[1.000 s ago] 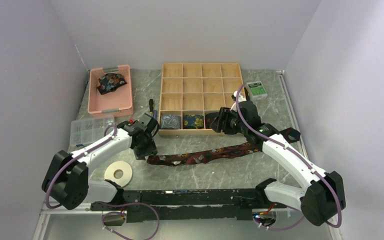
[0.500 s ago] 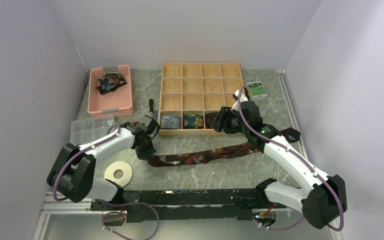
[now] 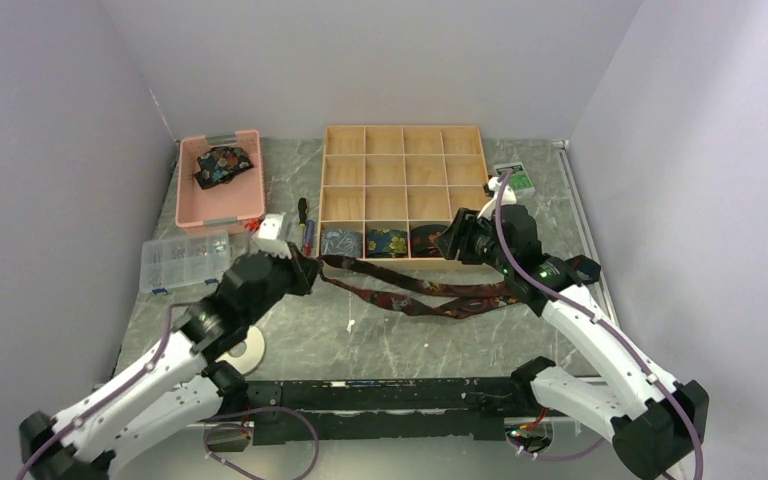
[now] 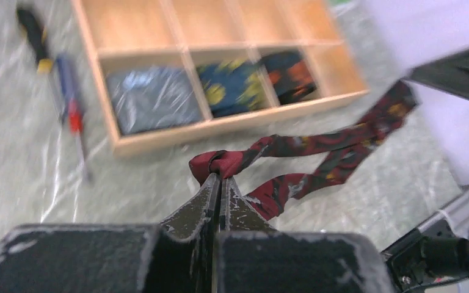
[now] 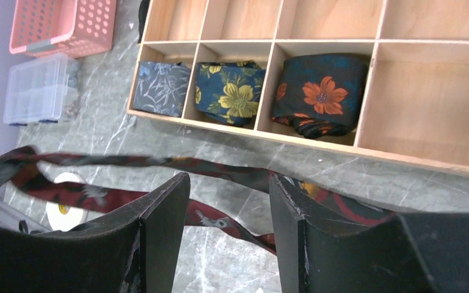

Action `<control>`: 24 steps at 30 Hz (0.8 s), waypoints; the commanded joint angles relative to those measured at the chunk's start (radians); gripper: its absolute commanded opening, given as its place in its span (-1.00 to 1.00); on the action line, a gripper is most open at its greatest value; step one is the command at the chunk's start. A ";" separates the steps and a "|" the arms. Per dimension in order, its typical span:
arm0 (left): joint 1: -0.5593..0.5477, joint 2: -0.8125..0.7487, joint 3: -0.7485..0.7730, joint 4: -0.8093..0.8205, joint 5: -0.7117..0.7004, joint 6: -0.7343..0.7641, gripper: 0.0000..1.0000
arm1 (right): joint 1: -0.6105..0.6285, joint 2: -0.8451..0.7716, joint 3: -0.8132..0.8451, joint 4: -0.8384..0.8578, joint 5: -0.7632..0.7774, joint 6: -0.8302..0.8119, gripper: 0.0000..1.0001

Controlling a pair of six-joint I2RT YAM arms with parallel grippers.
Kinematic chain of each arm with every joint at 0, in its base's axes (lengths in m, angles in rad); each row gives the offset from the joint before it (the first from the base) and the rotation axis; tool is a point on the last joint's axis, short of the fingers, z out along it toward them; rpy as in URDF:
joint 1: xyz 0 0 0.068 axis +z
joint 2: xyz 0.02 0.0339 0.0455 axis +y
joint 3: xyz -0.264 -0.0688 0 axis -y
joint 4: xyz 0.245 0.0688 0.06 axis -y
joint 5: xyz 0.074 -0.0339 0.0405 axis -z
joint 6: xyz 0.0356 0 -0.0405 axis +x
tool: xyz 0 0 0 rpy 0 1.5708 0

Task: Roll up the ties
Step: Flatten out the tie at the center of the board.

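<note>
A long maroon tie with a red-orange print lies folded back on itself in front of the wooden box. My left gripper is shut on the tie's bunched left end and holds it well above the table, near the box's front left corner. My right gripper hovers open over the tie's right part, with nothing between its fingers. Three rolled ties sit in the box's front row: grey, blue and yellow, black and orange. Another tie lies in the pink basket.
A clear plastic organiser stands at the left. A white tape roll lies partly under my left arm. Screwdrivers lie beside the box's left wall. A green card is at the back right, and a black rail runs along the near edge.
My left gripper has shut on the tie's left end and carried it up and back toward the box, spreading the doubled tie's two layers apart. The right gripper has shifted slightly right and stays open.
</note>
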 commanded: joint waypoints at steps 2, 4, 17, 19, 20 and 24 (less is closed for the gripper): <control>-0.148 -0.332 -0.290 0.550 -0.158 0.328 -0.94 | 0.003 -0.043 -0.024 0.051 0.072 -0.017 0.09; -0.160 -0.452 -0.437 0.601 -0.213 0.286 -0.94 | 0.003 -0.028 -0.046 0.053 0.072 -0.014 0.08; -0.163 -0.568 -0.553 0.278 -0.364 0.131 -0.94 | 0.069 0.163 -0.149 0.135 -0.089 -0.011 0.15; -0.164 -0.561 -0.552 0.284 -0.341 0.137 -0.94 | 0.126 0.219 -0.161 0.162 -0.050 -0.001 0.16; -0.164 -0.554 -0.543 0.271 -0.346 0.126 -0.94 | 0.152 0.244 -0.162 0.170 -0.029 0.005 0.16; -0.164 -0.509 -0.524 0.242 -0.351 0.070 -0.94 | 0.246 0.336 -0.131 0.186 0.139 -0.005 0.20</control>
